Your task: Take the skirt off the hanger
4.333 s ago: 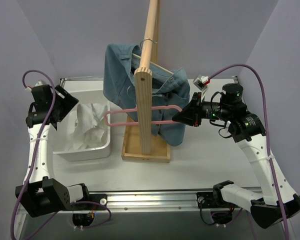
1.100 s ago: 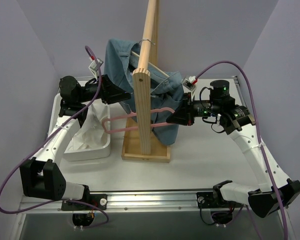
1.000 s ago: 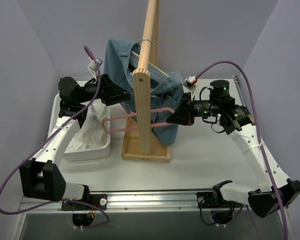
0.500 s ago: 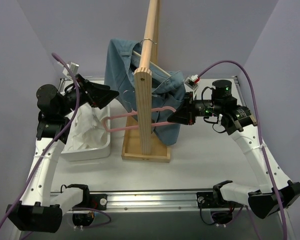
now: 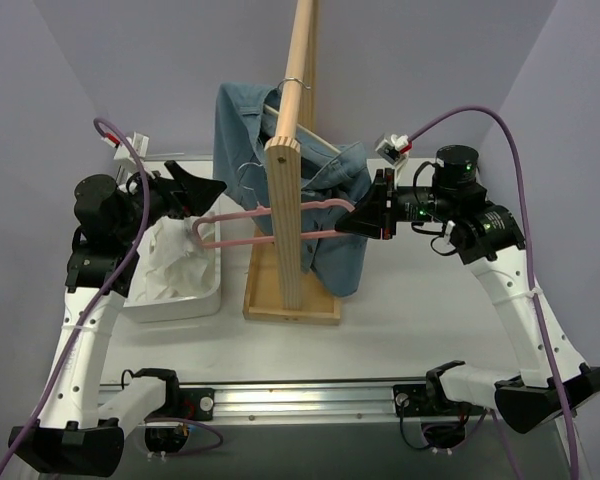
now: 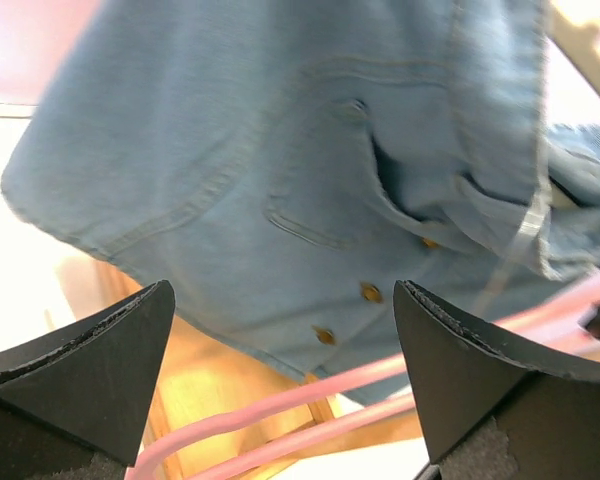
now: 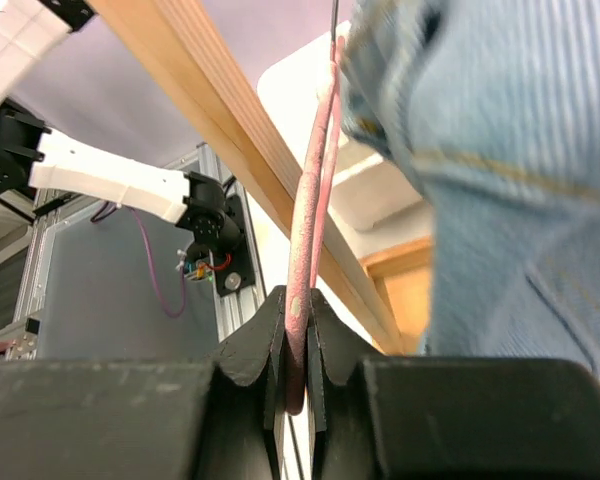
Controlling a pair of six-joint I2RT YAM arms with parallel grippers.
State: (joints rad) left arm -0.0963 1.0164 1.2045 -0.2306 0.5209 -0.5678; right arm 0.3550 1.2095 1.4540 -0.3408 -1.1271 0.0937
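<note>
The skirt [image 5: 170, 258] lies crumpled in the white bin [image 5: 206, 292] at the left, apart from the hanger. The pink hanger [image 5: 230, 241] is bare and held level behind the wooden post. My right gripper [image 5: 354, 221] is shut on its right end; in the right wrist view the pink bar [image 7: 310, 190] runs up from the shut gripper [image 7: 298, 300]. My left gripper [image 5: 208, 195] is open and empty just above the hanger's left end. In the left wrist view the hanger's bars [image 6: 380, 385] pass below the open gripper [image 6: 284, 300].
A wooden rack stands mid-table, with a post [image 5: 285, 235], a base [image 5: 292, 306] and a slanting pole. The blue denim garment [image 5: 242, 140] hangs from it behind the hanger and fills the left wrist view [image 6: 300, 150]. The enclosure walls stand close at left, right and back.
My left arm has drawn back to the left from the denim, its gripper still open. My right gripper has lifted the pink hanger a little. The skirt has stayed in the bin.
</note>
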